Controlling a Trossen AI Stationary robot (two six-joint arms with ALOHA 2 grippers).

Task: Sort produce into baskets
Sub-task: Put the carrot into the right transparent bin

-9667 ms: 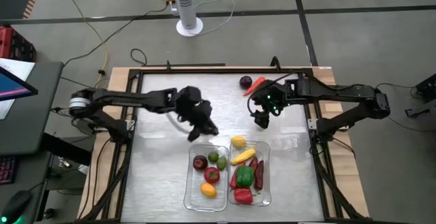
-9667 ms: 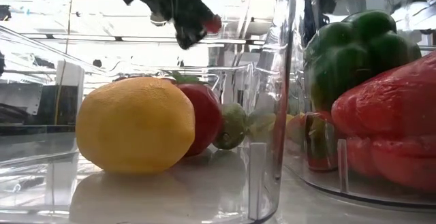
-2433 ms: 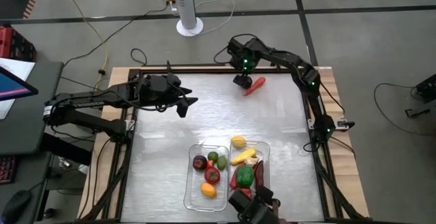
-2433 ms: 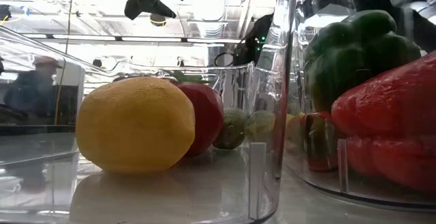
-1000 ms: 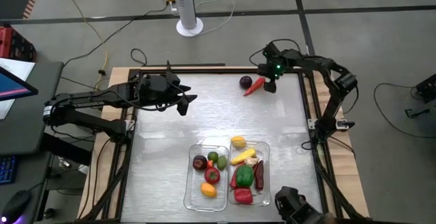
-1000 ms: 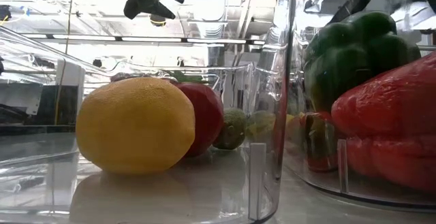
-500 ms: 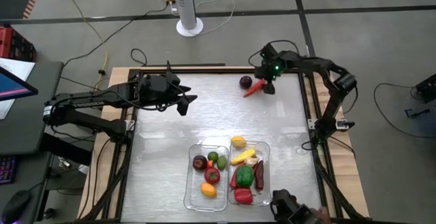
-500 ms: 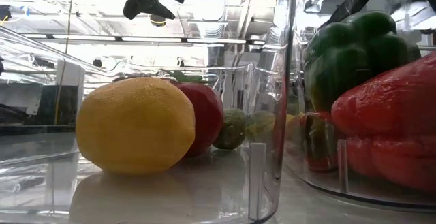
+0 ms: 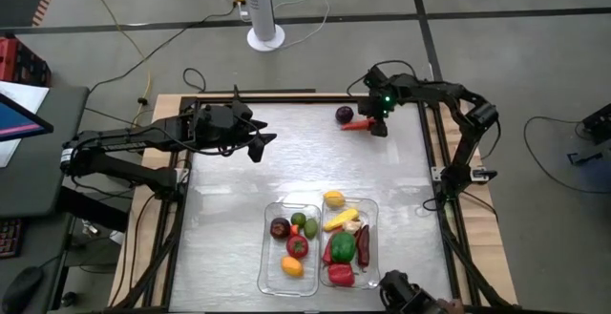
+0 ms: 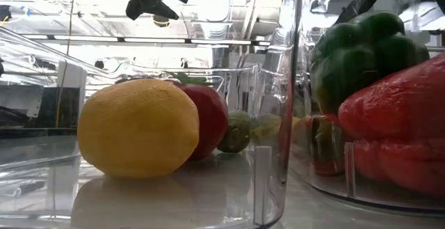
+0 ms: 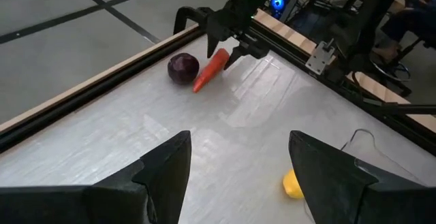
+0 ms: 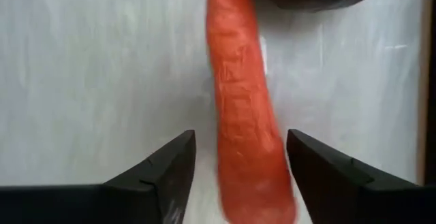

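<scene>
From above, found the right gripper (image 9: 375, 123) low at the far right of the table (image 9: 229, 209), set over the carrot (image 9: 358, 125) lying flat just beside the dark purple round piece (image 9: 344, 115); judged this a reach for one of the last two loose pieces. Found the left gripper (image 9: 260, 147) parked well apart on the left, probably to leave the two baskets (image 9: 266, 247) clear. At table height, saw only produce already sorted: a yellow fruit (image 10: 138, 128) in one tub, a green pepper (image 10: 361, 55) in the other. Past the left fingers (image 11: 167, 169), spread wide with nothing between them, made out the carrot (image 11: 210, 71) under the other arm. Past the right fingers (image 12: 160, 176), saw the carrot (image 12: 245, 115) lengthwise between them, hard against one finger, bare table beside the other: parted and straddling, not yet pinching.
</scene>
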